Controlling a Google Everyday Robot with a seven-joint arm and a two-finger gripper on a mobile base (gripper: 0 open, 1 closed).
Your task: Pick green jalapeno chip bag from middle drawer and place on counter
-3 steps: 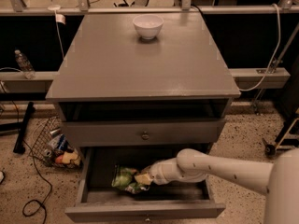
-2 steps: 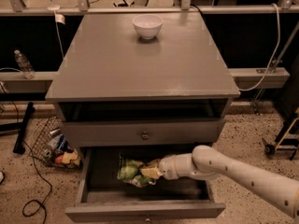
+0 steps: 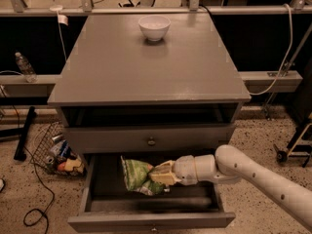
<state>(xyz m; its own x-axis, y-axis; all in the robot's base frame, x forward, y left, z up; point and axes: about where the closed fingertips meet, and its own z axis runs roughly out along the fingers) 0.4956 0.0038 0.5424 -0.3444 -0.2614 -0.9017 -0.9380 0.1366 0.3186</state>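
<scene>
The green jalapeno chip bag [image 3: 136, 175] is light and dark green foil, held up on its edge inside the open middle drawer [image 3: 151, 219], a little left of the drawer's middle. My gripper [image 3: 157, 176] reaches in from the right on a white arm and is shut on the bag's right side. The bag looks lifted off the drawer floor. The counter [image 3: 146, 62] is the broad grey top of the cabinet above.
A white bowl [image 3: 154, 27] stands at the back middle of the counter. A closed grey drawer front with a round knob [image 3: 151, 141] sits above the open drawer. A wire basket of items [image 3: 58, 155] stands on the floor at the left.
The bag has risen from lying on the drawer floor to standing on edge in my gripper. The arm has shifted up and a little right.
</scene>
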